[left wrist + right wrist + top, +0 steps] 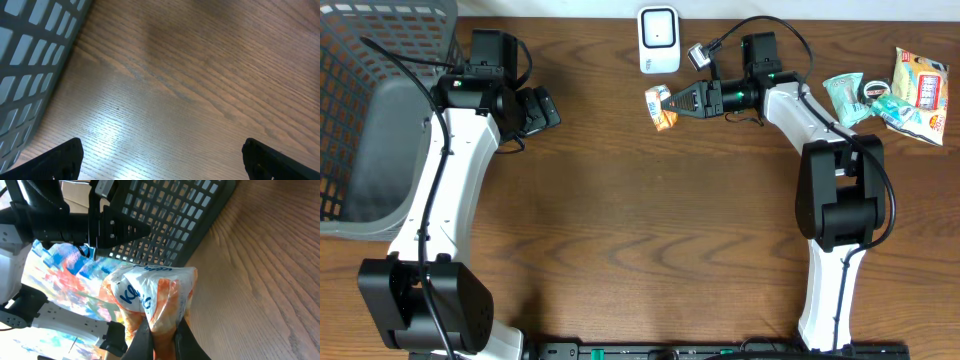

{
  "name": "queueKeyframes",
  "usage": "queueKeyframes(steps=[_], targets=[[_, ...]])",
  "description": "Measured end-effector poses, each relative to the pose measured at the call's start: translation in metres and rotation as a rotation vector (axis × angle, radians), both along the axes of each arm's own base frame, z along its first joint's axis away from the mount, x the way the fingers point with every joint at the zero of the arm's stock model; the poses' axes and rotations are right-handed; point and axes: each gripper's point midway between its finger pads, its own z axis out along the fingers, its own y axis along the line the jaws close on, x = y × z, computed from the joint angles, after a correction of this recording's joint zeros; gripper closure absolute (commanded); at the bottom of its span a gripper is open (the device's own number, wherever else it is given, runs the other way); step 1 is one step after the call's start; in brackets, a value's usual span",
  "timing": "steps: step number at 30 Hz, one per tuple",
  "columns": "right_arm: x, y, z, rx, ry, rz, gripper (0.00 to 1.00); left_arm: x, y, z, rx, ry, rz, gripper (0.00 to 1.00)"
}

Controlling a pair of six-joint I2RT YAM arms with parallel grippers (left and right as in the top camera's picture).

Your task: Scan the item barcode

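Observation:
An orange-and-white snack packet (660, 107) with blue lettering hangs above the table, just below the white barcode scanner (659, 40) at the back edge. My right gripper (672, 104) is shut on the packet's lower end; in the right wrist view the crinkled packet (152, 297) is pinched between the two dark fingers (141, 339). Over at the left, beside the basket, my left gripper (548, 108) stands open. Its two black fingertips (60, 160) sit far apart over bare wood with nothing between them.
A grey mesh basket (370, 110) fills the left end of the table, and its wall (25, 65) shows in the left wrist view. Several more snack packets (890, 95) lie at the far right. The wrist camera's cable loops around the right arm's wrist.

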Motion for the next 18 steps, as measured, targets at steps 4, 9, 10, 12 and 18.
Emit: queueKeyframes(steps=[4,9,10,12,18], targets=[[0.0,0.0,0.0,0.0,0.0,0.0,0.99,0.0,0.0,0.0,0.0,0.0,0.0,0.0],[0.001,-0.001,0.0,0.0,-0.002,-0.003,0.99,0.0,0.0,0.0,0.0,0.0,0.0,0.0],[0.001,-0.002,0.0,0.0,-0.002,-0.005,0.99,0.0,0.0,0.0,0.0,0.0,0.0,0.0],[0.004,-0.006,0.0,0.001,-0.002,-0.014,0.99,0.0,0.0,0.0,0.0,0.0,0.0,0.0],[0.014,-0.026,0.0,0.0,-0.002,-0.059,0.99,0.0,0.0,0.0,0.0,0.0,0.0,0.0]])
